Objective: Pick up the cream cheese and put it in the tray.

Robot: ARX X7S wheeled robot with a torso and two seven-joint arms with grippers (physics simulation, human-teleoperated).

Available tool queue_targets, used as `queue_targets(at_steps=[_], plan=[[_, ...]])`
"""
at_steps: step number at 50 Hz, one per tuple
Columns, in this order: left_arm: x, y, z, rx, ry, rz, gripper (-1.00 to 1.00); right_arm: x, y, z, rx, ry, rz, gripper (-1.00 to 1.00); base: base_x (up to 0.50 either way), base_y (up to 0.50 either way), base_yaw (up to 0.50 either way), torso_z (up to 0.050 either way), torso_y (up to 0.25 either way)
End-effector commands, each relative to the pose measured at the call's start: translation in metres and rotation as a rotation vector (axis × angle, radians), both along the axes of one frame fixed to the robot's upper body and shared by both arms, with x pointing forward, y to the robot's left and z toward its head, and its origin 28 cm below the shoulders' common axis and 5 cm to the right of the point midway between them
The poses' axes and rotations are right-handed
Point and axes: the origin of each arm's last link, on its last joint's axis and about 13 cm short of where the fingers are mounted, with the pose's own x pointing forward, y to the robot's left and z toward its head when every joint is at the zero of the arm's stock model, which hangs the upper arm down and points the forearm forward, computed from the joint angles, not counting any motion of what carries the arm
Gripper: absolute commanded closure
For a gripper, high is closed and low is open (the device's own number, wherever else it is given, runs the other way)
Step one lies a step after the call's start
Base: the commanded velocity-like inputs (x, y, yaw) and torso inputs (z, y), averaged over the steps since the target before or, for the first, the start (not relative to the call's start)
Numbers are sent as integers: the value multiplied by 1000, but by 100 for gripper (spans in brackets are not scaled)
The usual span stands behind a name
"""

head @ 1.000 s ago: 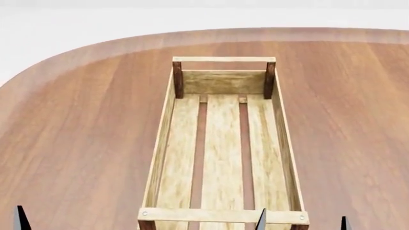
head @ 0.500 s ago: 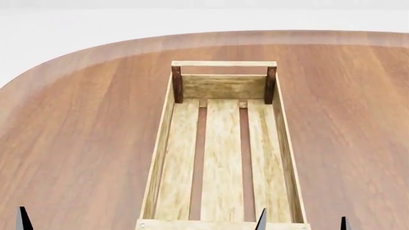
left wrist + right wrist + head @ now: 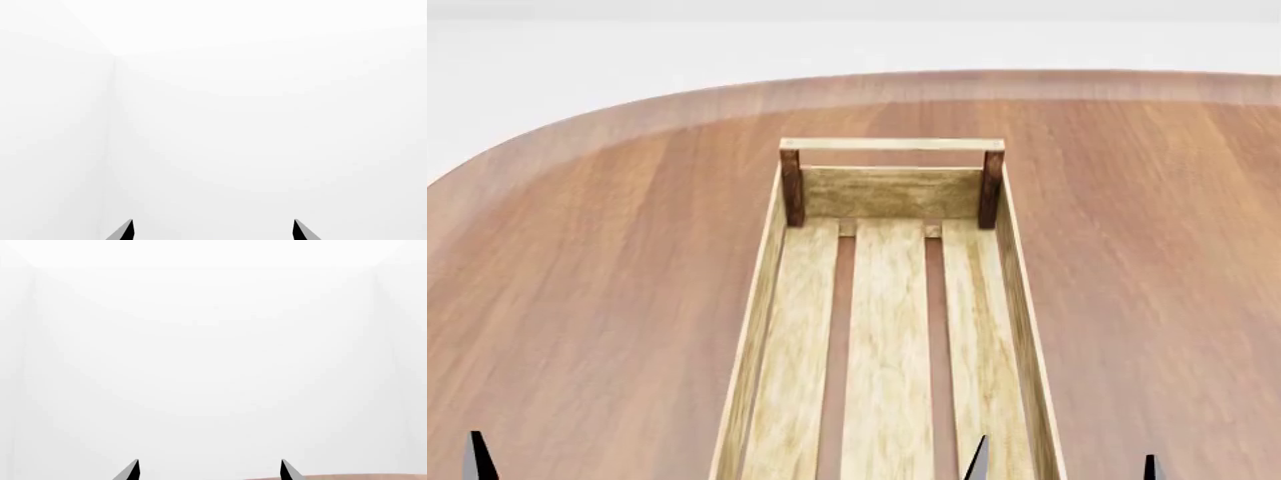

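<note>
The tray (image 3: 892, 145), a long light-wood crate with dark corner posts, lies lengthwise in the middle of the head view and holds nothing. The cream cheese is out of view in every frame. My right gripper (image 3: 1061, 466) shows only its two dark fingertips at the bottom edge, over the tray's near right side, spread wide. One fingertip (image 3: 478, 456) of my left gripper pokes up at the bottom left. In the wrist views the left gripper (image 3: 213, 230) and the right gripper (image 3: 210, 470) both stand open against blank white, gripping nothing.
The tray rests on a round-edged brown wooden table (image 3: 601, 260) whose far edge curves across the top of the head view, with white floor beyond. A thin strip of the table (image 3: 360, 477) shows in the right wrist view.
The tray has slid down in the head view; its near end rail has left the frame. The fingertips stay at the bottom edge.
</note>
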Motion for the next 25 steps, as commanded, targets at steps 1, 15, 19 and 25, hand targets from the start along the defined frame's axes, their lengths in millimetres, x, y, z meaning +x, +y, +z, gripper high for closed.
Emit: queue_targets(at_steps=[1,15,19,25], plan=[[0,0,0,-1,-1,2,-100,0,0,0,2,2,3,-100,160,-20,0,0,0],[0,-1,-1,-1,0,0,-100,0,1,-1,-5,6,10,-100,162,-21,0,0,1],[0,0,-1,-2,0,1,-100,0,1,-1,-4,7,9,-100,161,-21,0,0,0],[0,0,-1,-2,0,1,-100,0,1,-1,-3,7,11,-100,162,-22,0,0,0]])
